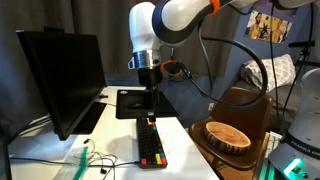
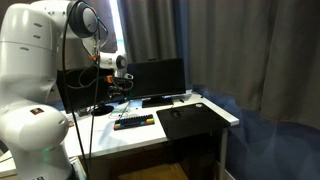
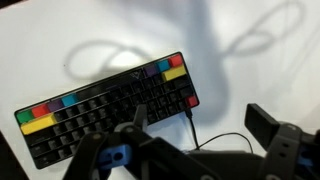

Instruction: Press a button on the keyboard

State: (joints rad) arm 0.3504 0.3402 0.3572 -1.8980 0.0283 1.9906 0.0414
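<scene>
The keyboard [image 3: 105, 105] is slim and black, with red, yellow, green and blue keys at both ends. It lies on the white table. In both exterior views it lies in front of the monitor [image 1: 150, 145] [image 2: 133, 122]. My gripper [image 3: 200, 125] is open and empty, hovering above the keyboard's cable end. One finger shows over the keys, the other over bare table. In the exterior views the gripper [image 1: 150, 100] [image 2: 120, 92] points down, some way above the keyboard, not touching it.
A large black monitor [image 1: 60, 75] stands behind the keyboard. A flat black square mat [image 1: 135, 103] [image 2: 190, 120] lies beside it. A wooden log slice [image 1: 228, 135] sits on a brown chair off the table. A thin cable [image 3: 225, 140] runs from the keyboard.
</scene>
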